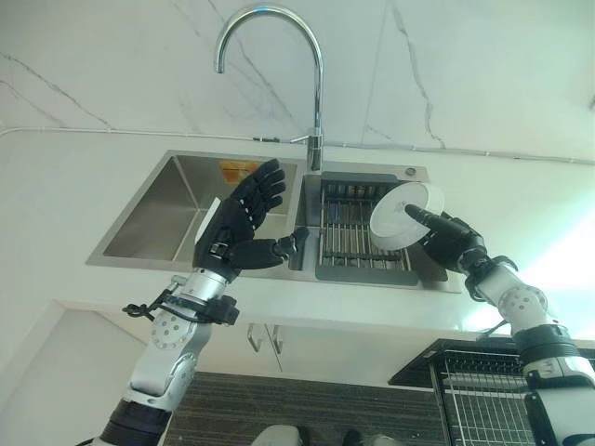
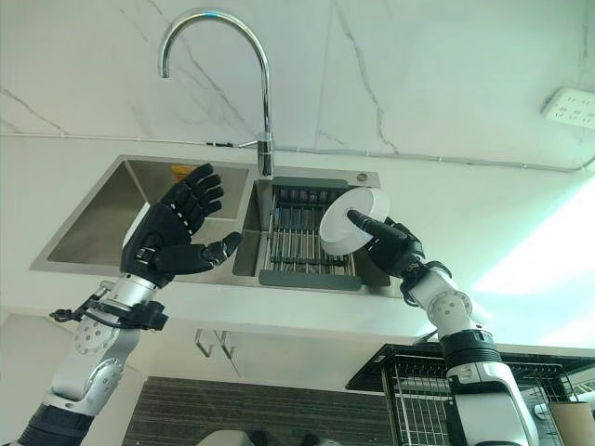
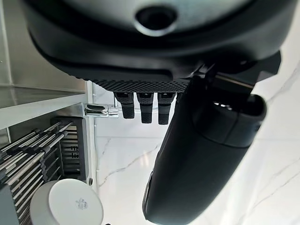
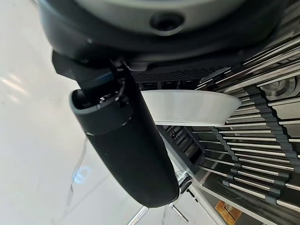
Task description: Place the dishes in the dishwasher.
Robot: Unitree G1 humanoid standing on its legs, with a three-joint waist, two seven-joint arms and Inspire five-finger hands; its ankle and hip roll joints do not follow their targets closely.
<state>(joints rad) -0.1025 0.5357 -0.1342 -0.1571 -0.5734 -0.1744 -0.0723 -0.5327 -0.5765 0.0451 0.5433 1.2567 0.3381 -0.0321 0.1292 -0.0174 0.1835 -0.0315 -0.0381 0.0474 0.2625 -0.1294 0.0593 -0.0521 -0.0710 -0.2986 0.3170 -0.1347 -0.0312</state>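
While its thumb and fingers stand open around the rim, the robot's right hand [image 1: 451, 239] is about to grasp a round white ceramic dish [image 1: 405, 215] in the dark slatted drain rack [image 1: 349, 234] in the steel sink [image 1: 158, 209]. Beside it, the left hand [image 1: 244, 221] hovers spread and empty. Closing on the dish and lifting it out come next; then, carrying it down to the black wire dishwasher basket [image 1: 474, 395]

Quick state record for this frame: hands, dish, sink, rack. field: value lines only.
right hand: open around white dish, thumb across its face
white dish: resting tilted on edge in the drying rack
left hand: open, fingers spread, holding nothing, over the sink divider
drying rack: dark, sits in the right sink basin
left basin: steel, no dishes visible
faucet: behind the sink, between the basins
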